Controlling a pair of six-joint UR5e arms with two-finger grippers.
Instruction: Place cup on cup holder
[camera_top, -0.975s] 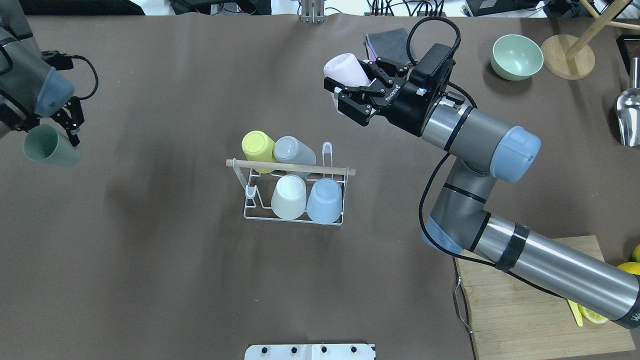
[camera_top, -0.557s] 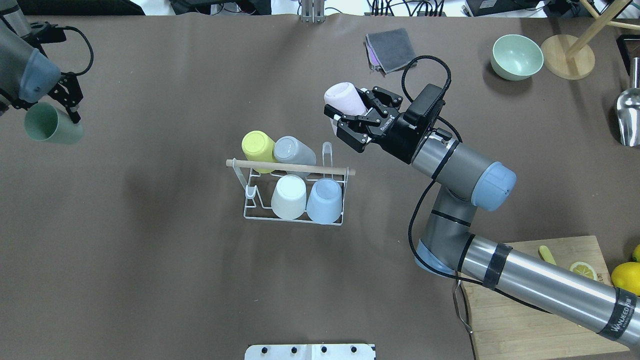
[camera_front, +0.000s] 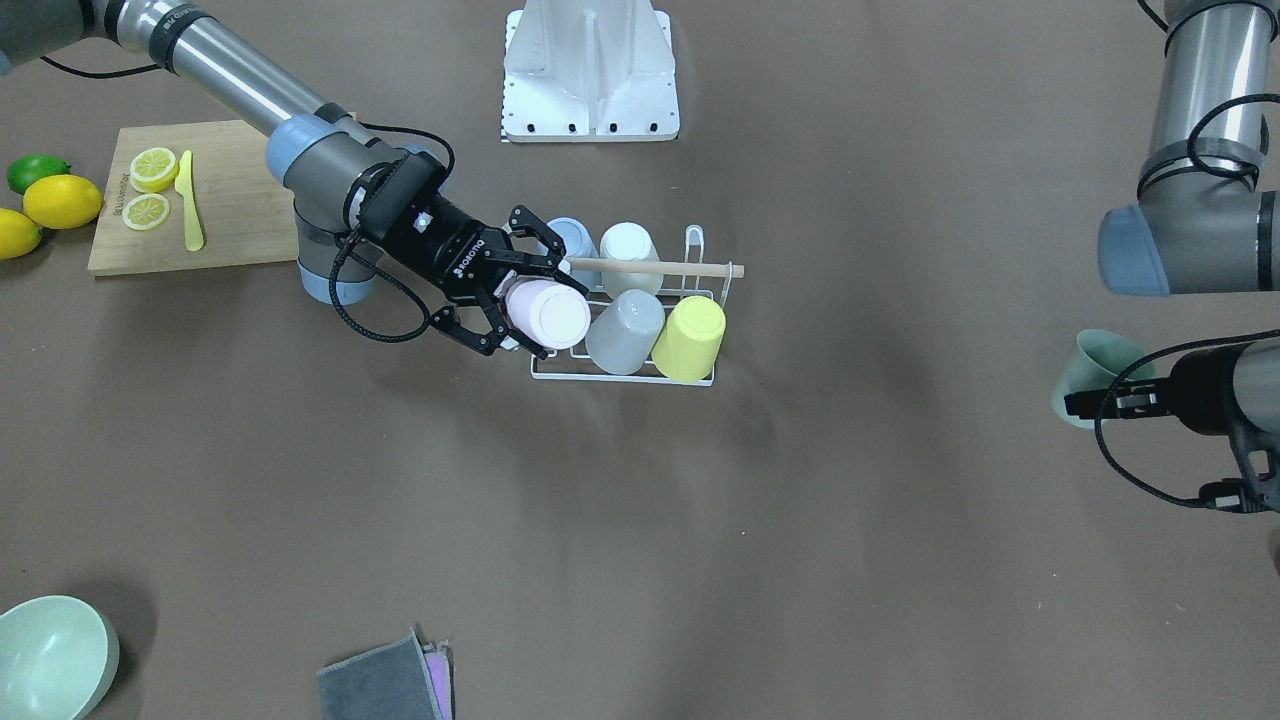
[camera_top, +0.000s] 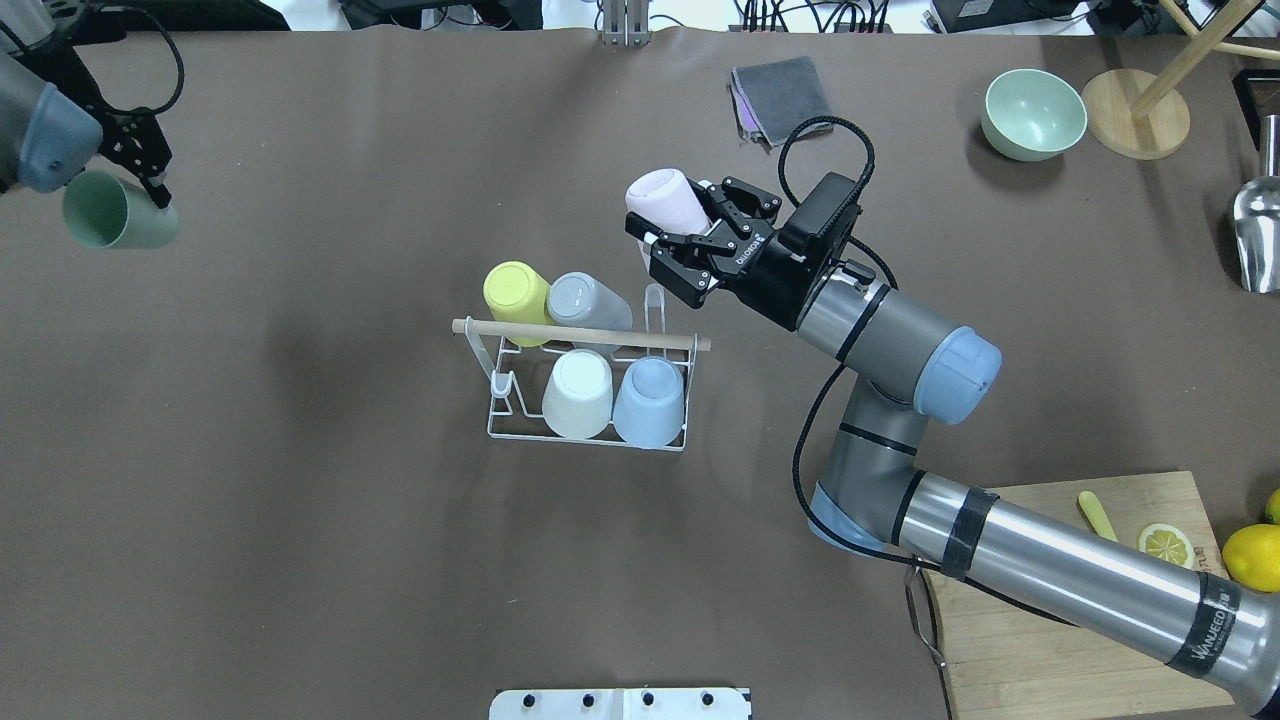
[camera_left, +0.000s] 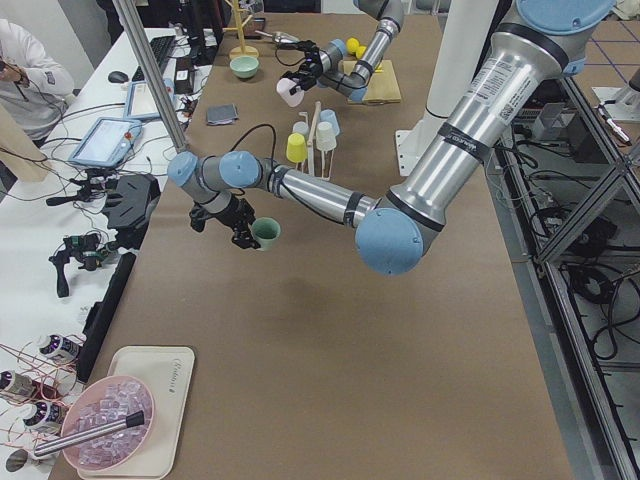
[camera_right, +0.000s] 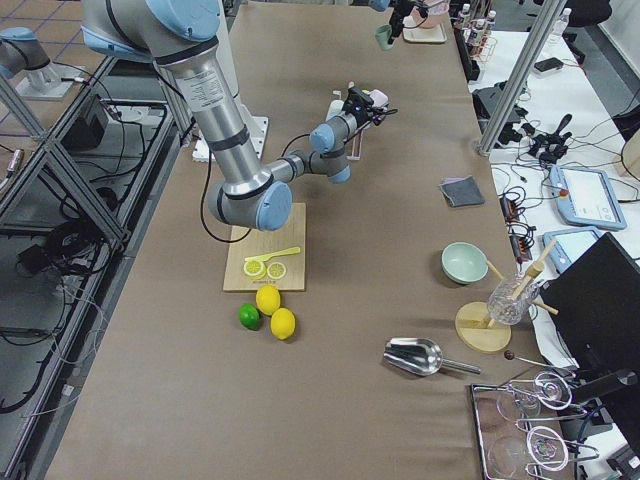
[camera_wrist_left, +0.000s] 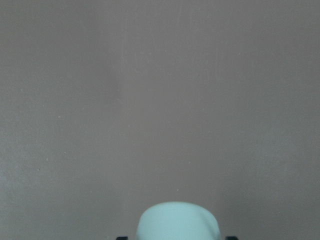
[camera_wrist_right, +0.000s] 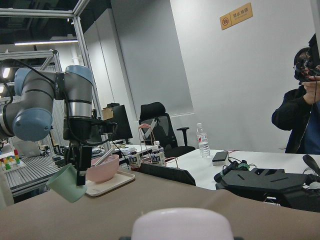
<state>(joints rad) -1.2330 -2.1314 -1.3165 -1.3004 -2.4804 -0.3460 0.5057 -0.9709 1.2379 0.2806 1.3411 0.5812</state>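
Cups held in both grippers, four already on the rack

Read the overhead view as a dial with the cup holder (camera_top: 497, 400) at its centre.

The right gripper (camera_top: 672, 225) is clamped across a pink cup (camera_top: 660, 200). The cup's base points away from the wrist, and it is held off the table at about 1 o'clock, near the rack but not touching it. In the front-facing view the same cup (camera_front: 545, 312) overlaps the rack's corner, yet the overhead view shows a gap between them.

The white wire holder stands mid-table with its wooden rod (camera_top: 600, 337) across the top. Four cups sit upturned on it: a yellow cup (camera_top: 515, 288) and a grey cup (camera_top: 585, 300) in the 12 o'clock row, and a white cup (camera_top: 578, 392) and a blue cup (camera_top: 650, 400) in the 6 o'clock row. A bare prong (camera_top: 654, 305) stands at the 12 o'clock row's 3 o'clock end, closest to the pink cup.

The left gripper (camera_top: 155, 195) is well apart at 10 o'clock and grips a green cup (camera_top: 115, 212). That cup is tipped on its side above the brown table (camera_top: 300, 550).

Further out, a grey cloth (camera_top: 785, 95) lies at 1 o'clock and a green bowl (camera_top: 1035, 113) at 2 o'clock. A cutting board (camera_top: 1060, 620) with a lemon slice (camera_top: 1165, 543) sits at 4 o'clock.
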